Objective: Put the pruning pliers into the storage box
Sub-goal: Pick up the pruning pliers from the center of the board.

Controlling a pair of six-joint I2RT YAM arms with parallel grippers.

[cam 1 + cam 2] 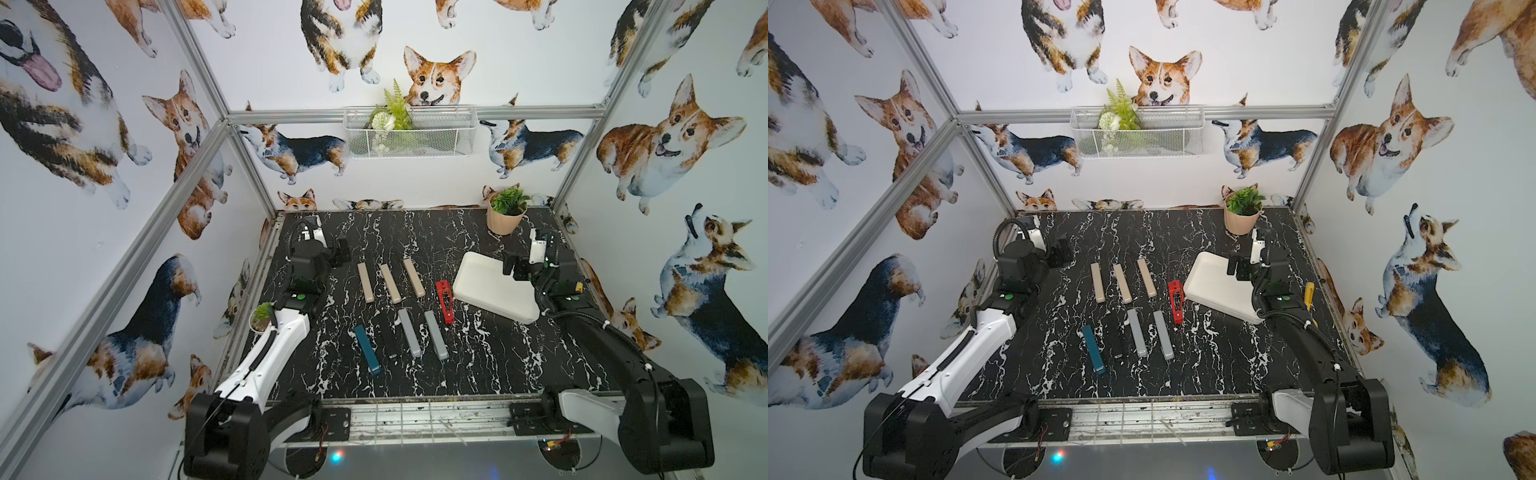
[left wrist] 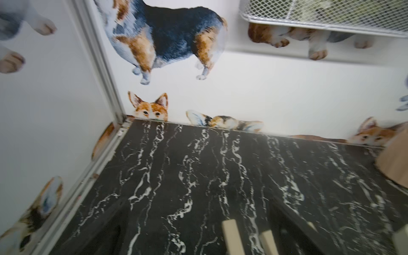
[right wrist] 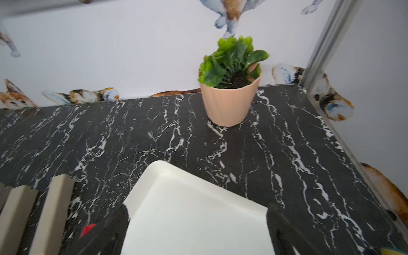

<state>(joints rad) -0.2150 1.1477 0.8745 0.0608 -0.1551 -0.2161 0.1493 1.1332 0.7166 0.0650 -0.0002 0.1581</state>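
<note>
Several pruning pliers lie on the black marble table. Three beige ones point(image 1: 390, 282) form a back row. A teal one point(image 1: 368, 350), a black one point(image 1: 386, 336) and two grey ones point(image 1: 409, 332) lie in front. A red one point(image 1: 444, 301) lies next to the white storage box point(image 1: 478, 286), which holds nothing. My right gripper point(image 3: 197, 213) hovers open over the box's right part. My left gripper point(image 2: 198, 220) is open at the back left, just left of the beige pliers point(image 2: 231, 236), with nothing between its fingers.
A potted plant point(image 1: 507, 212) stands at the back right corner, behind the box. A smaller plant point(image 1: 262, 316) sits at the table's left edge beside my left arm. A white wire-mesh basket point(image 1: 409, 131) hangs on the back wall. A yellow object point(image 1: 1309, 293) lies by my right arm.
</note>
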